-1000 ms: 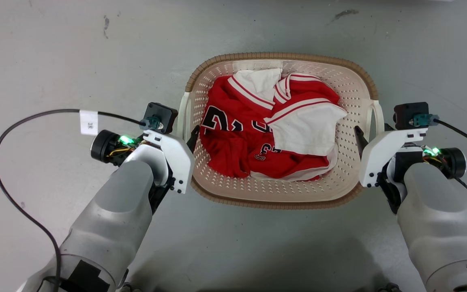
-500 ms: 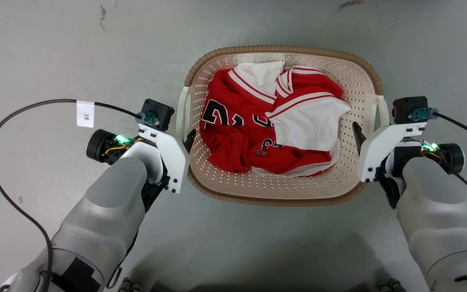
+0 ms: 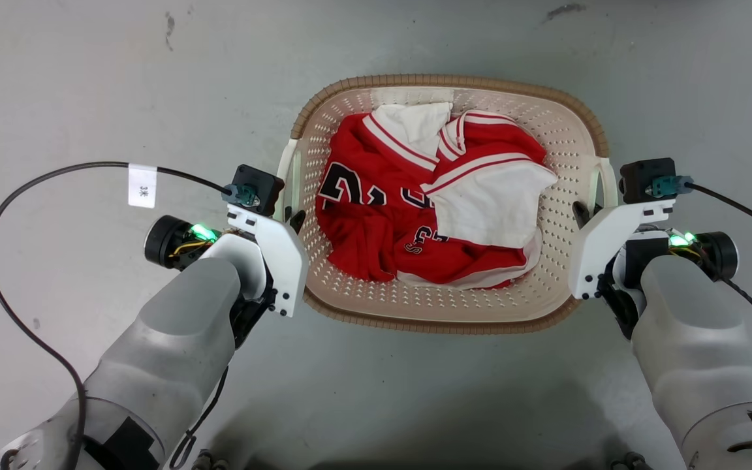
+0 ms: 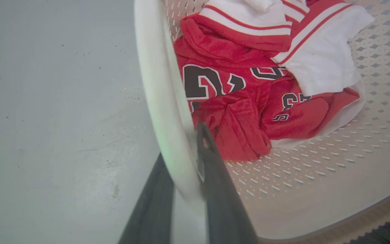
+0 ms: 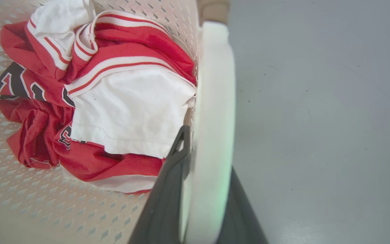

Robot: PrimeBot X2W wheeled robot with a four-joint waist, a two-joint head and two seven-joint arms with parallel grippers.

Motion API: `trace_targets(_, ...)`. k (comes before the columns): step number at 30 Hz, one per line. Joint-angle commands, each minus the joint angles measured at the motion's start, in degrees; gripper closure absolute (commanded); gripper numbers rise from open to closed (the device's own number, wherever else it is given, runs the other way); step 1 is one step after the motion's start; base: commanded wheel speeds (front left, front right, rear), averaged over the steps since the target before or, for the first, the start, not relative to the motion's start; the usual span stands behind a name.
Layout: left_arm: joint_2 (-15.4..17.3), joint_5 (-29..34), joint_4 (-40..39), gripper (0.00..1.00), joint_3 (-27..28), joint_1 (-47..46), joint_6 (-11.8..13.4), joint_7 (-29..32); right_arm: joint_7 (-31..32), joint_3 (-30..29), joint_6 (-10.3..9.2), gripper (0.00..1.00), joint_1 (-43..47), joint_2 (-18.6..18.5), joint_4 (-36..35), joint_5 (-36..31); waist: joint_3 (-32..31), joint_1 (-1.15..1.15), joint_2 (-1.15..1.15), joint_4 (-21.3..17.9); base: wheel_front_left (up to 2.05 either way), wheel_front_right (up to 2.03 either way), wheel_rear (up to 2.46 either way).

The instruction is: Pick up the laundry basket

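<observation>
Head view: laundry basket (image 3: 440, 325) sits on the grey floor (image 3: 62, 85) dead ahead, 12 o'clock from me, between the two arms. Inside is a crumpled red jersey (image 3: 369, 228) with a white garment (image 3: 490, 209) lying over its 3 o'clock side. Left gripper (image 3: 296, 219) is at the basket's 9 o'clock, at the white left handle (image 3: 286, 171). Right gripper (image 3: 579, 212) is at 3 o'clock, at the right handle (image 3: 600, 184). From up here I can't tell how wide either one is spread; only dark fingertips show past the white mounts.

Left wrist view: left gripper (image 4: 181, 142) straddles the left handle (image 4: 159, 81). One finger (image 4: 220, 196) is inside the basket wall, the other (image 4: 149, 210) outside on the floor side. Both are pressed against the handle band, so it's clamped on it. The jersey (image 4: 235, 122) is at 1 o'clock from the tips.

Right wrist view: same picture mirrored. Right gripper (image 5: 208, 152) is closed on the right handle (image 5: 215, 95), with the inner finger (image 5: 168, 196) touching the band and the outer finger (image 5: 244, 210) behind it. The white garment (image 5: 130, 112) is at 10 o'clock, just beside the inner fingertip.
</observation>
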Motion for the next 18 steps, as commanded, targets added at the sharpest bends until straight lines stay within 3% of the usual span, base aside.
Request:
trace_targets(1,1.0,-0.4,0.1,1.00,-0.6,-0.2,0.0,0.2,0.1,-0.1,-0.12,1.00,-0.5,-0.9,0.1,-0.8,-0.6,0.01,0.00,-0.1,0.00,0.00,0.00)
trace_targets(8,2.1,-5.5,-1.6,1.00,-3.7,2.4,0.0,2.3,3.1,1.1,-0.12,1.00,1.2,-0.9,0.4,-0.6,-6.2,0.01,0.00,-1.0,0.00,0.00,0.00)
trace_targets(18,5.6,-13.2,-5.6,1.00,-9.2,6.7,0.0,9.7,12.1,3.4,-0.14,1.00,4.9,-1.1,0.5,-0.7,-20.3,0.01,0.00,-2.4,0.00,0.00,0.00)
